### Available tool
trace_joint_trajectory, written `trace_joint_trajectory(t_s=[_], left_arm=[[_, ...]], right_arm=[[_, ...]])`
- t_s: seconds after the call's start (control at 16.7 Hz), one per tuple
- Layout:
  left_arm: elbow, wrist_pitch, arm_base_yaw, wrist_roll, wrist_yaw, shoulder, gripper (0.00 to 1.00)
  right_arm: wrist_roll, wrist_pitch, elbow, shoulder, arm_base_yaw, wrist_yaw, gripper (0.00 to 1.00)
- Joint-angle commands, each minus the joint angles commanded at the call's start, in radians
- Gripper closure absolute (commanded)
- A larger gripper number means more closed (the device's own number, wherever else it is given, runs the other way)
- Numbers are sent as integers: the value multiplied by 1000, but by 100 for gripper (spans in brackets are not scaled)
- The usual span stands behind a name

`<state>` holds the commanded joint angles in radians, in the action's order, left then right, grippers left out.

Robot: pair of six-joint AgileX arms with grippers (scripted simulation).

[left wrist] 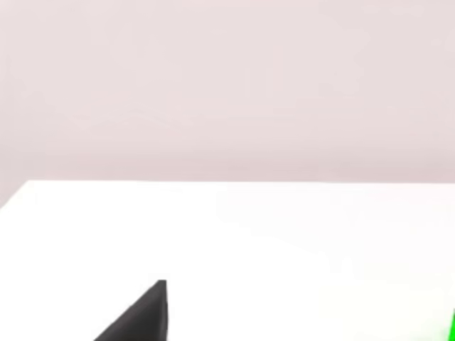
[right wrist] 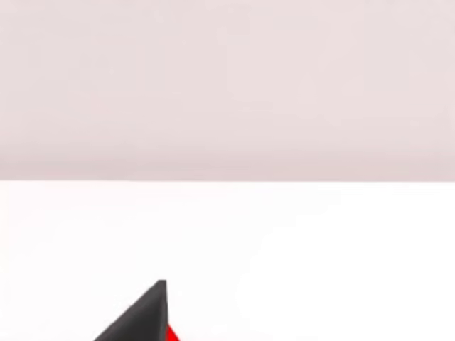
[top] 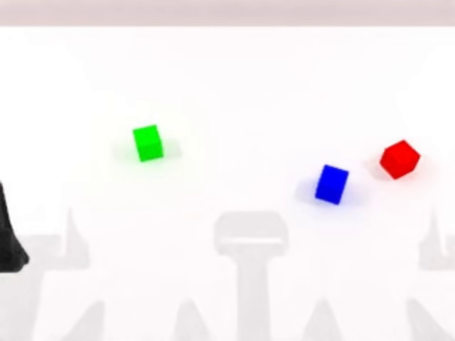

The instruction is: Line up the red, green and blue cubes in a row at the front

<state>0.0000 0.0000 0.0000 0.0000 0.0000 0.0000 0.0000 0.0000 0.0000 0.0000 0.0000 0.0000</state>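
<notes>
red cube (top: 399, 158), blue cube (top: 332, 184), green cube (top: 148, 143) lie scattered, unmarked.

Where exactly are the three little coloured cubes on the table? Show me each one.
green cube (top: 148, 143): top view, on its front face, at the table's left.
blue cube (top: 332, 185): top view, middle of its visible face, right of centre.
red cube (top: 399, 158): top view, centre of the cube, far right.

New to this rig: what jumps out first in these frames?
Three bright cubes scattered on the white table: the green cube alone at left, the blue cube and red cube close together but apart at right. The left arm is a dark shape at the left edge.
</notes>
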Motion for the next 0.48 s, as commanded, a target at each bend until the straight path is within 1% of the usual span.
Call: trace_joint_trajectory(t_s=[0.24,0.48], left_arm=[[0,0,0,0,0,0,0],[0,0,0,0,0,0,0]], right_arm=[[-5,-22,30,30,5,-1,0],[-36,-143,213,217,24,-3,0]])
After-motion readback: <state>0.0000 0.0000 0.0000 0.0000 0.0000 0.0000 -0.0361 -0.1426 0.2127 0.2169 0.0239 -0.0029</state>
